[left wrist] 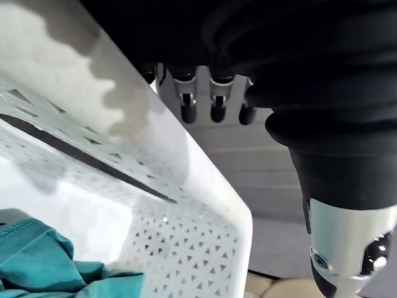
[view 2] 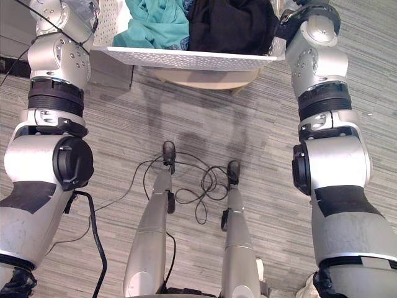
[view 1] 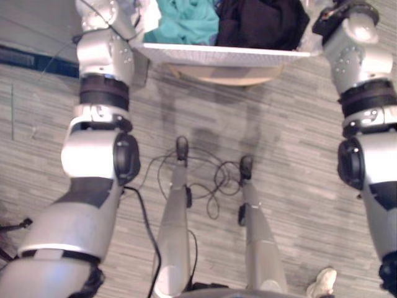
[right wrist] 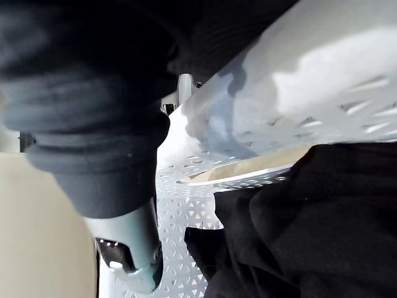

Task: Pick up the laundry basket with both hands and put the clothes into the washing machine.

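In the upper left of the frame my left hand (left wrist: 214, 102) is at the left end of the laundry basket (view 1: 223, 56), close beside its white rim and its wall of small holes. This hand is open and is not gripping the rim.

The laundry basket is along the top edge of the frame, between my two arms, and its long front wall faces me. Inside it, on the left, lie the teal clothes (view 1: 186, 22), crumpled in a heap. Just beside them, on the right, lie the black clothes (view 1: 260, 22), and they rise a little over the rim.

Under the middle of the basket I see the round edge of a pale table (view 1: 223, 76). I cannot tell if the basket touches it. Below is a grey striped floor (view 1: 205, 118).

In the upper right my right hand (right wrist: 127, 248) is at the right end of the basket, beside the black clothes. The rim passes in front of it, so I cannot tell if it is gripping the rim or only lying against it.

In the lower right corner a person's white shoe (view 1: 322, 282) stands on the floor.
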Available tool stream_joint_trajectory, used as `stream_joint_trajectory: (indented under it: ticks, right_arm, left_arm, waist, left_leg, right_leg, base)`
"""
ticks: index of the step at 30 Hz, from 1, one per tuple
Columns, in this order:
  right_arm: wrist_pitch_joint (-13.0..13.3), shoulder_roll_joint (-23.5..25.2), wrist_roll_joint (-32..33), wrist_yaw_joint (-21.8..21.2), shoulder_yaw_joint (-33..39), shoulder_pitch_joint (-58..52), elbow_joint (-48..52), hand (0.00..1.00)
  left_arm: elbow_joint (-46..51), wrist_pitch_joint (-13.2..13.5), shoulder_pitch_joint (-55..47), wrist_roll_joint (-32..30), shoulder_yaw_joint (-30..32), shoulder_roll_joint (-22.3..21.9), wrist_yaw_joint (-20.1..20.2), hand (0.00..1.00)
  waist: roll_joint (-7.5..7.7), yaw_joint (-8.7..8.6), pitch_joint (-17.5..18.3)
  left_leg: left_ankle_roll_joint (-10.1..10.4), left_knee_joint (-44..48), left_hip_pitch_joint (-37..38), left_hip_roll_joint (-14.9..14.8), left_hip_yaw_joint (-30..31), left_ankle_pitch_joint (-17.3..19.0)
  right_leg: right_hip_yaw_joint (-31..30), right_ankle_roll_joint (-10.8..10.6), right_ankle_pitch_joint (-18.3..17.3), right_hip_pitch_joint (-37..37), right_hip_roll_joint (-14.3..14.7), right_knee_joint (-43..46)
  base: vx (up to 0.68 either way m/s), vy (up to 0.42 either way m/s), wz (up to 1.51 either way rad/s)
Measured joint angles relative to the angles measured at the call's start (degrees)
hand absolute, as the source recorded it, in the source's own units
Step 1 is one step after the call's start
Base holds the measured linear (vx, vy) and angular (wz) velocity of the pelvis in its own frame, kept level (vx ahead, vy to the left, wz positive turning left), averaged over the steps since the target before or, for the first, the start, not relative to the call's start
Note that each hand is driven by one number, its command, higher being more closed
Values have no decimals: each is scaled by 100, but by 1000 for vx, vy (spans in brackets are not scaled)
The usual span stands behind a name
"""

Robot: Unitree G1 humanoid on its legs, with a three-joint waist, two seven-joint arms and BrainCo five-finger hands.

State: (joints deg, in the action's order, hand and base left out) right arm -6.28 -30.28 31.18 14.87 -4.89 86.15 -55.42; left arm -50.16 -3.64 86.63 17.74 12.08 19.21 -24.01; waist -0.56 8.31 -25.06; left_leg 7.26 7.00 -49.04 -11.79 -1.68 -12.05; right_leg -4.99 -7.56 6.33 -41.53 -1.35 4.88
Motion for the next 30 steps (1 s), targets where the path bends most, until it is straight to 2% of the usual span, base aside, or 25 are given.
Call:
stream_joint_trajectory:
  ticks: [8,15,22,30]
  right_arm:
    - [-102,-12,-253,-1,228,0,1,0]
    - [-106,-30,-245,-30,239,-6,0,0]
    - [-106,-70,-136,-142,230,-25,-1,0]
    - [-102,-64,-197,-177,198,-42,-3,0]
  left_arm:
    - [1,-82,-12,-71,163,-105,3,0]
    - [1,-83,-149,-97,203,-106,63,0]
    - [37,-73,-253,-100,198,-106,273,0]
    - [39,-71,-253,-97,203,-101,274,0]
  waist:
    - [-1,-16,0]
    - [-3,-129,-1]
    - [-9,-130,1]
    - [-12,-120,-1]
  left_leg:
    - [0,6,2,18,-12,0]
    - [-1,16,36,67,-24,0]
    - [-2,16,81,75,-107,2]
    - [-3,16,70,80,-115,3]
  right_leg:
    - [-13,24,-144,-162,-10,318]
    - [-61,11,-173,-184,-64,389]
    - [-133,11,-173,-186,-73,408]
    - [-137,12,-174,-196,-76,402]
  base:
    - [0,0,0]
    - [0,0,0]
    - [-5,-4,-3]
    - [0,0,0]
